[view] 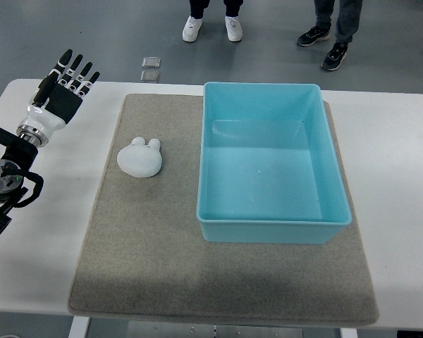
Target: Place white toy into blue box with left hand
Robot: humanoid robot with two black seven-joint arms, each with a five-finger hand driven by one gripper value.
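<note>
A white rabbit-shaped toy [140, 158] lies on the grey mat [155, 253], left of the blue box [331, 151]. The box is an open light-blue tub with nothing inside. My left hand [68, 76] hovers at the table's far left corner, fingers spread and straight, holding nothing. It is well to the left of and beyond the toy, apart from it. The right arm does not show.
The mat covers most of the white table [402, 183]. Two persons' feet stand on the floor beyond the table's far edge [211, 28] [324, 42]. Two small square items [151, 68] lie on the floor near the far edge.
</note>
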